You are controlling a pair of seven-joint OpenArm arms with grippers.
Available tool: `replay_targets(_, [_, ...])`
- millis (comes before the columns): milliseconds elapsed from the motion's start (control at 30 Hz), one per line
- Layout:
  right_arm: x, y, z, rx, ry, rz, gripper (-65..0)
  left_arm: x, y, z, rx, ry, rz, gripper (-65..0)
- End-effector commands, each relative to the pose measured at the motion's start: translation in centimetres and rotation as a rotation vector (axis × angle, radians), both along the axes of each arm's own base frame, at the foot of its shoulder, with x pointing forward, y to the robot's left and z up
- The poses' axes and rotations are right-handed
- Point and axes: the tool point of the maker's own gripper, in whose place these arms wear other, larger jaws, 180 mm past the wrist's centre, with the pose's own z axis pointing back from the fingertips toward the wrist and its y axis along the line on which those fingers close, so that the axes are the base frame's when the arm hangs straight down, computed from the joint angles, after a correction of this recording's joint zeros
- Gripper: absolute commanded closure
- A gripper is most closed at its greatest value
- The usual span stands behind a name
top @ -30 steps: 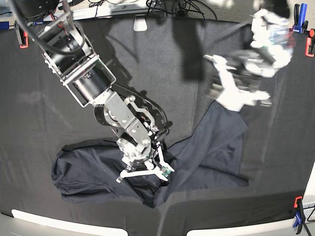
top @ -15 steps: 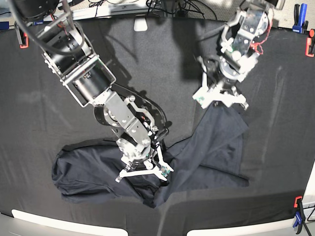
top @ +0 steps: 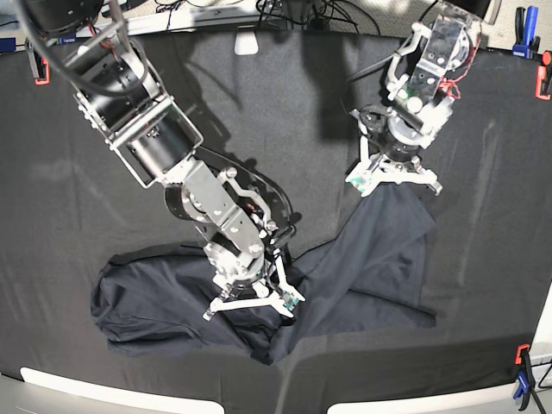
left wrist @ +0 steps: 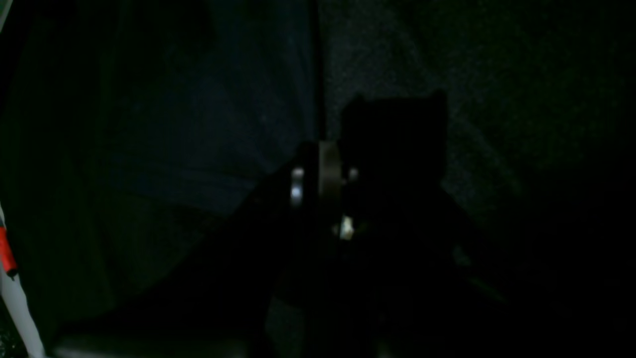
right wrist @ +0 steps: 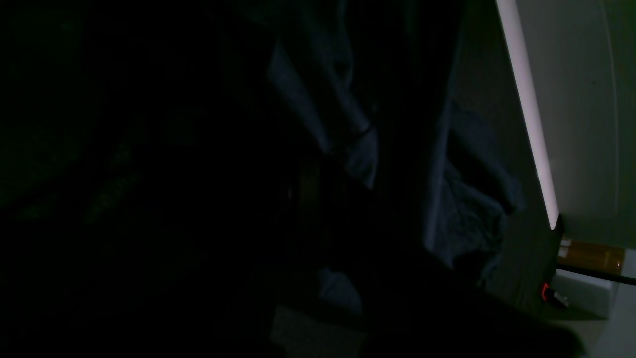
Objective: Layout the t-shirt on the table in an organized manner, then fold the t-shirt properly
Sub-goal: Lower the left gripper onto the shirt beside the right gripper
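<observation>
my left gripper point(top: 394, 183) is down at the far corner of the shirt point(top: 379, 250), fingers pressed together on the cloth edge there; in the left wrist view the fingers point(left wrist: 323, 174) meet in a tight dark line with navy fabric on one side and the table cover on the other. my right gripper point(top: 252, 304) sits on the middle of the shirt, fingers closed, pinching a fold of it near the crumpled mid part. the right wrist view is very dark, and i only make out bunched navy folds point(right wrist: 348, 129) and the pale rim point(right wrist: 526, 114) of the table beyond them.

the shirt lies on the table point(top: 285, 112) toward the near edge, not flat: a rumpled mass point(top: 155, 297) spreads on my right arm's side, and a longer panel runs up at a slant to my left gripper. the two parts join in a gathered ridge just beside my right gripper. a red clamp point(top: 37, 67) and a blue clamp point(top: 520, 34) grip the far corners of the cover, and another red and blue pair point(top: 523, 371) holds the near corner on my left arm's side.
</observation>
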Motion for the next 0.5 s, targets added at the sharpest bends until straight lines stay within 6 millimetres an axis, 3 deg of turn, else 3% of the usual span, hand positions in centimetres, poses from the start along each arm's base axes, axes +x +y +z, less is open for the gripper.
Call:
replay_targets(0, [1.8,0.7,3.0,0.022,-0.090,0.009,0.0,0.9,0.8,1.0,0.029,-0.044,0.024,0.0])
replay_targets(100, [1.9,1.5,4.5,0.038,-0.119,0.023,0.0,1.7,1.8,2.5,0.082,-0.112,0.060,0.0])
replay_targets(300, [1.7,2.7,8.7,0.061,-0.193,0.041,0.0,2.9,3.1,7.4,0.115,-0.248,0.052,0.0])
replay_targets(467, [1.1,0.5,11.5,0.031,-0.238,0.004,0.0,3.3,4.4,11.2,0.152,-0.334,0.036,0.0])
